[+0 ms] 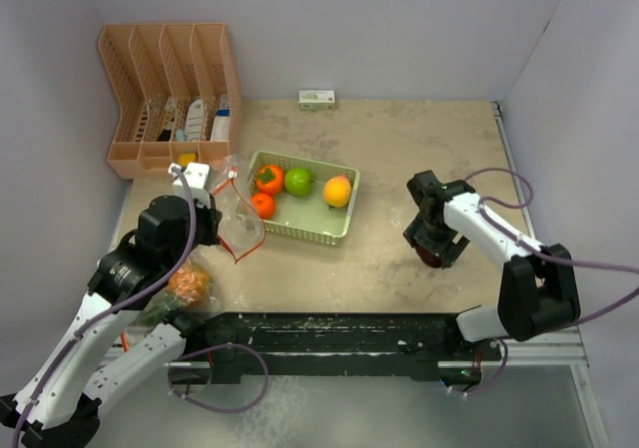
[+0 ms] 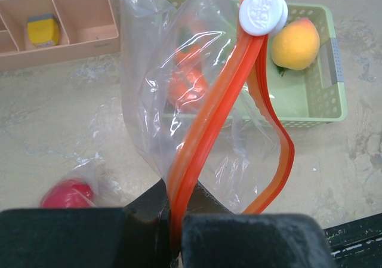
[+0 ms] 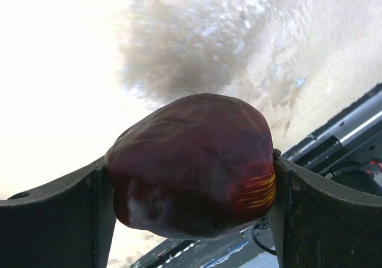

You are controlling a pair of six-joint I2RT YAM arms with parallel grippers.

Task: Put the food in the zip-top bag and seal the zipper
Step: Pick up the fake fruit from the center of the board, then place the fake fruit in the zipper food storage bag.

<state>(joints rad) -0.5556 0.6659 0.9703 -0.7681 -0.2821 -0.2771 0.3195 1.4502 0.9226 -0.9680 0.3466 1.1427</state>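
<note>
My left gripper (image 2: 170,232) is shut on the orange zipper edge of the clear zip-top bag (image 2: 197,119), holding it up with its mouth open; the white slider (image 2: 262,11) sits at the top. In the top view the bag (image 1: 240,219) hangs beside the green basket (image 1: 347,214). The basket holds an orange, a persimmon, a green apple (image 1: 299,181) and a yellow mango (image 1: 337,191). My right gripper (image 3: 191,178) is shut on a dark purple fruit (image 3: 191,163), right of the basket in the top view (image 1: 436,251). Orange food in a clear plastic bag and leafy greens (image 1: 155,313) lie by my left arm.
A peach divider rack (image 1: 170,94) with small items stands at the back left. A small white-and-green box (image 1: 317,97) lies at the back wall. A red fruit (image 2: 67,194) lies on the table near my left gripper. A black rail (image 1: 329,328) runs along the near edge.
</note>
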